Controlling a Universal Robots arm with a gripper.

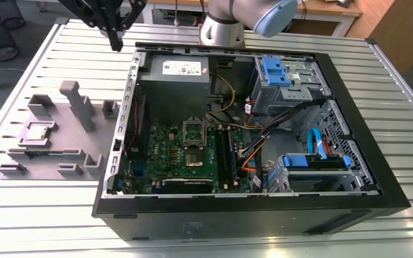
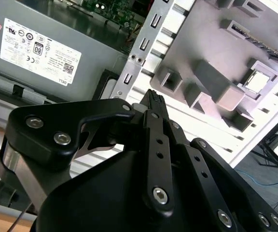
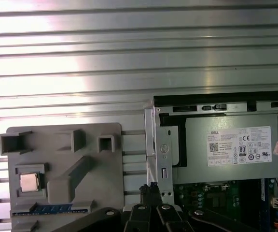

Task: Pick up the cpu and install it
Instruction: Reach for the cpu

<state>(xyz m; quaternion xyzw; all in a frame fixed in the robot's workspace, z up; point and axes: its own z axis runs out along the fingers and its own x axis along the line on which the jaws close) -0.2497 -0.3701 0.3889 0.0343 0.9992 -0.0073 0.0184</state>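
The cpu (image 1: 40, 131) is a small silvery square lying in a recess of the lilac-grey holder (image 1: 63, 156) on the slatted table, at the exterior view's left. It also appears as the cpu (image 3: 29, 182) in the first wrist view and the cpu (image 2: 258, 82) in the second wrist view. My gripper (image 1: 116, 44) hangs high above the table near the far left corner of the open computer case, well away from the chip. Its fingertips (image 3: 150, 191) are pressed together with nothing between them. The motherboard's socket (image 1: 194, 158) lies bare, its dark frame (image 1: 194, 129) lifted.
The black computer case (image 1: 264, 215) lies open on its side, with the grey power-supply box (image 1: 174, 80) at the far end and blue drive bays (image 1: 275, 72). Tall posts of the holder (image 1: 77, 105) stand beside the chip. The case's metal wall (image 1: 129, 102) separates holder and motherboard.
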